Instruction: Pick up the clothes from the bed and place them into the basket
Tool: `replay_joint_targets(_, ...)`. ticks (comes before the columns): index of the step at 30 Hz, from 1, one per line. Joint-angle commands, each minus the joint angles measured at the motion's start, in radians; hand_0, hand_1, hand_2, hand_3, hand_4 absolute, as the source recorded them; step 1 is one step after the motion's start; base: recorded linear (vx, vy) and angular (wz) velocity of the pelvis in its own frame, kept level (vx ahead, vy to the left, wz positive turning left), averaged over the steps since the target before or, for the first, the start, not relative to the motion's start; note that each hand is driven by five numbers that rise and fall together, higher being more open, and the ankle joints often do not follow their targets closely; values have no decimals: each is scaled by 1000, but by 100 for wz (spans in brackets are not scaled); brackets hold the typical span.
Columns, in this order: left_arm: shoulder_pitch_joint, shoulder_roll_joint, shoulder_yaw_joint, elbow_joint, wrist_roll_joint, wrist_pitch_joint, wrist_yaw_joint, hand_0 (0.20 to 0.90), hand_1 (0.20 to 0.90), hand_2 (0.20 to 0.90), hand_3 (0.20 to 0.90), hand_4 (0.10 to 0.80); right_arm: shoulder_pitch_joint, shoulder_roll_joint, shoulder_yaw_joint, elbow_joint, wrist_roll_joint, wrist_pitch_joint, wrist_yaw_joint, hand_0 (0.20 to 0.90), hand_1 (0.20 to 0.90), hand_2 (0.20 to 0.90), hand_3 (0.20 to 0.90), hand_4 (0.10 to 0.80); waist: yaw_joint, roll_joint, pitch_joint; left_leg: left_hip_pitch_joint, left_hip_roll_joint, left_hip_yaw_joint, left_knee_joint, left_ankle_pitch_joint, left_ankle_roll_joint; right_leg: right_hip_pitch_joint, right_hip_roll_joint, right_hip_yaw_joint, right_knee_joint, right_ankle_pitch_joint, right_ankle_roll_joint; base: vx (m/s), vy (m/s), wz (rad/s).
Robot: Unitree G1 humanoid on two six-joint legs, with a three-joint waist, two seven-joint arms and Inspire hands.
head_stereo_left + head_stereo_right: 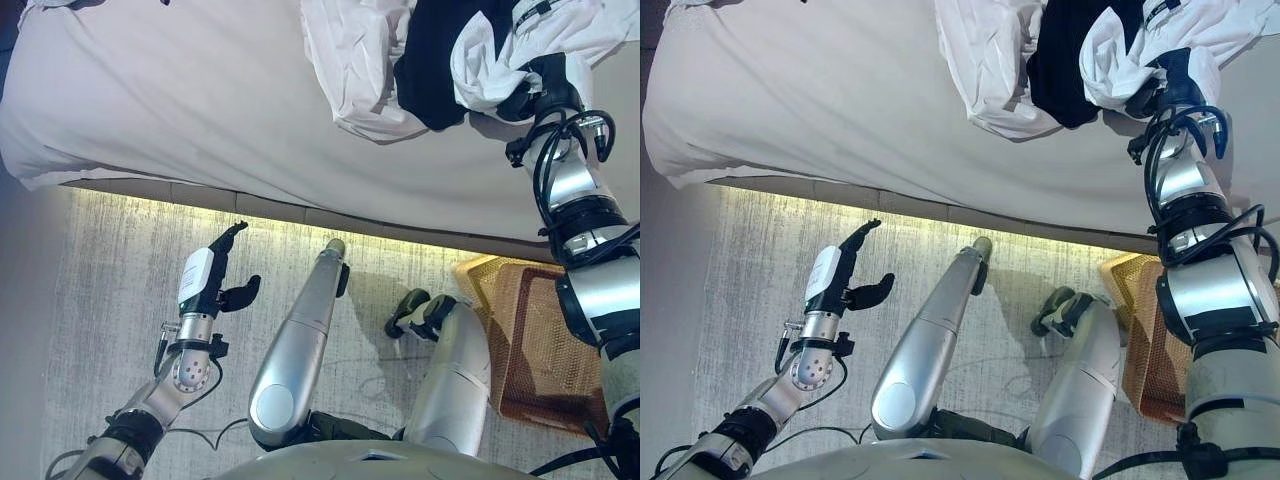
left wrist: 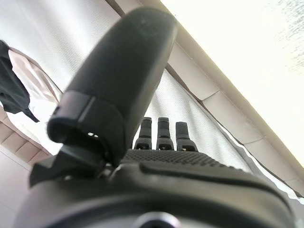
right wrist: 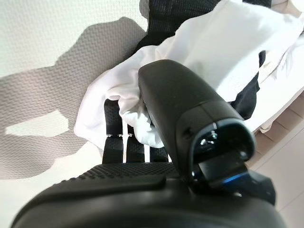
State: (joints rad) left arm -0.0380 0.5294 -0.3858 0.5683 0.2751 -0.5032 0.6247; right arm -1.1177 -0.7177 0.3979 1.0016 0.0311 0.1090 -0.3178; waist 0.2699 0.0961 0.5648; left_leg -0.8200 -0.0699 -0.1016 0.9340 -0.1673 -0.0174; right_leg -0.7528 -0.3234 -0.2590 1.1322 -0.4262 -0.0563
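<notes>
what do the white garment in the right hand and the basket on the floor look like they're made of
White garment: thin, soft woven cloth, likely cotton; it bunches and creases in the right hand. Basket: looks like tan wicker or a woven plastic mesh, judging by its open lattice; which one is unclear.

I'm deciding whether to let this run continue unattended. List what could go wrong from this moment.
1. The right hand is curled on only a fold of the white garment; the rest may slip free when lifted.
2. The black garment lies tangled in the same pile and may be dragged along, then fall onto the floor.
3. The basket sits on the floor beside the bed, partly behind the right arm, so the drop could miss it.
</notes>
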Motion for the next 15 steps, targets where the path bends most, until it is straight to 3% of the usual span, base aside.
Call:
replay_joint_targets(1, 51, 44, 55, -50, -11, -54, 48, 900, 900, 900, 900, 800, -91, -72, 41, -61, -27, -98, -17, 300, 300, 300, 200, 100, 16, 17, -45, 153, -16, 107, -35, -98, 53, 119, 90, -39, -85, 64, -21, 61, -21, 0)
replay_joint_targets(11, 68, 41, 51, -11, -12, -16, -8, 900, 900, 900, 900, 800, 26, -119, -46, -121, 78, -163, -2, 300, 300, 300, 200, 100, -20, -45, -131, 376, 30, 122, -216, -73, 29, 369, 111, -49, -317, 115, -6, 70, 3, -14)
replay_joint_targets(15, 62, 39, 59, 11, -12, -8, -34, 900, 900, 900, 900, 800, 80, -144, -93, -166, 139, -186, 21, 300, 300, 300, 200, 100, -45, -71, -178, 457, 51, 131, -314, -29, 27, 464, 130, -50, -458, 174, -8, 23, -3, -20)
